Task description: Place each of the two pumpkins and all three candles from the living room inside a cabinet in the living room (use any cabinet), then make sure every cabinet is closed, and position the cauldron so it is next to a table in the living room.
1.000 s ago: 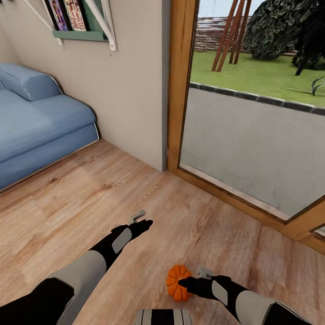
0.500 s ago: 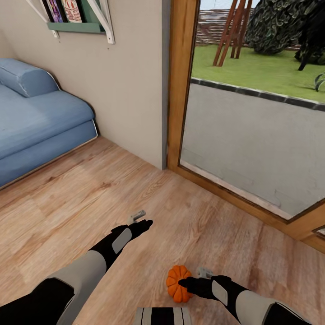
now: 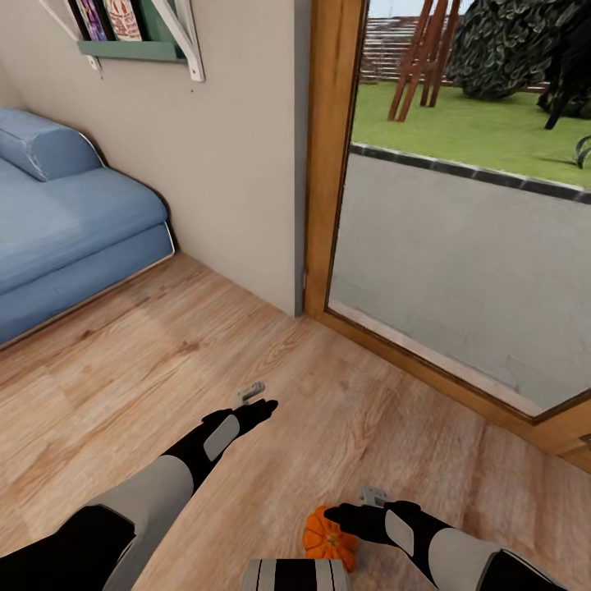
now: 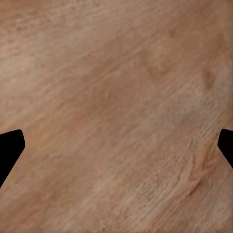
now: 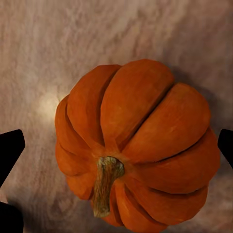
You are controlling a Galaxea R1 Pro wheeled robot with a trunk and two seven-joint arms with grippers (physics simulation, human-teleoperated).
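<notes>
Wood floor (image 3: pixel 123 386) nearer than before, pumpkin (image 3: pixel 330 538) beneath wide-open right tool (image 3: pixel 338 515), left tool (image 3: pixel 264 405) open, empty.

I've got open plank floor (image 3: pixel 148 369) ahead from abt 9 to 12 o'clock, nothing lying on it. Blue sofa (image 3: pixel 66 230) blocks the far 10 o'clock side. Beige wall (image 3: pixel 238 164) closes off 11–12, w/ a green shelf (image 3: pixel 131 49) high up on it. Wooden door frame (image 3: pixel 328 156) stands at 12, its bottom rail running to 3 o'clock; glass behind it, so no passage there. L gripper (image 3: pixel 253 398) has bare floor under it, fingers apart. Pumpkin (image 3: pixel 330 538) sits on the floor right under R gripper (image 3: pixel 351 510), betw its spread fingers in the wrist cam, free floor all round it.
</notes>
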